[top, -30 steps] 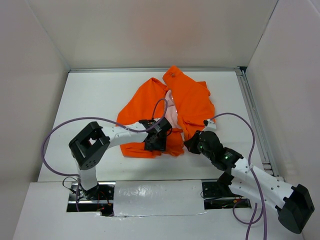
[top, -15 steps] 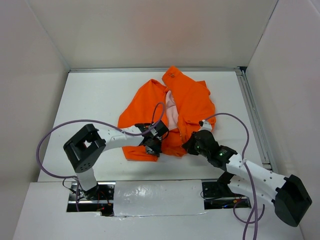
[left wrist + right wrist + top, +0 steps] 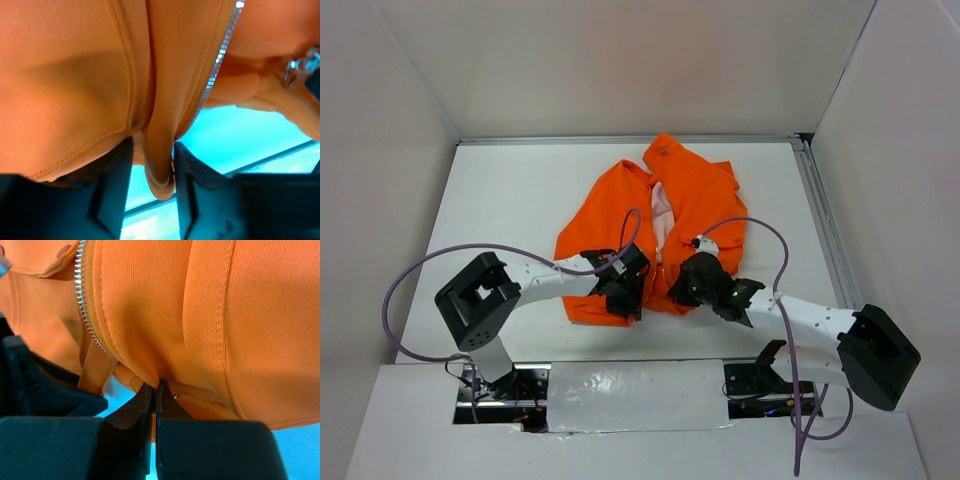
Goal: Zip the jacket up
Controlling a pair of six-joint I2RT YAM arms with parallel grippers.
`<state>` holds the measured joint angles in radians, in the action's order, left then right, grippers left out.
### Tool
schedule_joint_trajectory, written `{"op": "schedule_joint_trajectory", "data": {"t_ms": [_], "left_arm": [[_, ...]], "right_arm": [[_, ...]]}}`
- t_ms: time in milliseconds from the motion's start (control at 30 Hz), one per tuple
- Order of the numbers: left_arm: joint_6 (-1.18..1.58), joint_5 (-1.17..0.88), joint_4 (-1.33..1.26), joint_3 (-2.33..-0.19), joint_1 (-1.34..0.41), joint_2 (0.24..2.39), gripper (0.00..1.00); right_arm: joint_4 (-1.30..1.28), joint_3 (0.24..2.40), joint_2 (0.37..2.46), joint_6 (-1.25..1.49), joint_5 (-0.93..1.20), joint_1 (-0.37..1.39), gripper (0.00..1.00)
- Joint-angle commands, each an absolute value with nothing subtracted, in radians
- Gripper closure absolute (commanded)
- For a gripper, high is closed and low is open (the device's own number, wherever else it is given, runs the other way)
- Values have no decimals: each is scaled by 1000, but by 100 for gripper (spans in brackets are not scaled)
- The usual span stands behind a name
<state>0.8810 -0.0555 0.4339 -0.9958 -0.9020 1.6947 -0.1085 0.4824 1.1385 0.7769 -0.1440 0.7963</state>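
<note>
Both grippers have drawn closer together at the near hem of the jacket (image 3: 695, 200), the right arm having swung in leftward over the last second. Orange and rumpled, the jacket lies mid-way across the white table (image 3: 510, 200), its front parted and pale lining showing. The right gripper (image 3: 155, 390) is pressed together, pinching the hem edge near the pale zipper teeth (image 3: 82, 315). The left gripper (image 3: 151, 152) stands part-spread with a hanging fold of hem between its fingers (image 3: 112, 190); whether it squeezes that fold cannot be told
</note>
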Motion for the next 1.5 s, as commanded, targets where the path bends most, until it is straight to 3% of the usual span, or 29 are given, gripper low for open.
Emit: {"op": "schedule_joint_trajectory", "data": {"t_ms": [0, 367, 600, 900, 1200, 1467], "left_arm": [[870, -75, 454, -977, -899, 1640, 49], [845, -127, 431, -951, -888, 1586, 42], [836, -158, 408, -968, -887, 1638, 57], [819, -170, 387, -974, -885, 1625, 42], [824, -204, 377, -988, -845, 1652, 48], [805, -213, 359, -1006, -833, 1664, 48]], "right_arm": [[-57, 514, 1152, 796, -164, 804, 100], [-55, 508, 1164, 805, -163, 808, 100], [-60, 505, 1163, 802, -167, 813, 100], [-67, 506, 1163, 796, -167, 810, 100], [-75, 509, 1158, 796, -170, 811, 100], [-81, 511, 1163, 799, -176, 810, 100]]}}
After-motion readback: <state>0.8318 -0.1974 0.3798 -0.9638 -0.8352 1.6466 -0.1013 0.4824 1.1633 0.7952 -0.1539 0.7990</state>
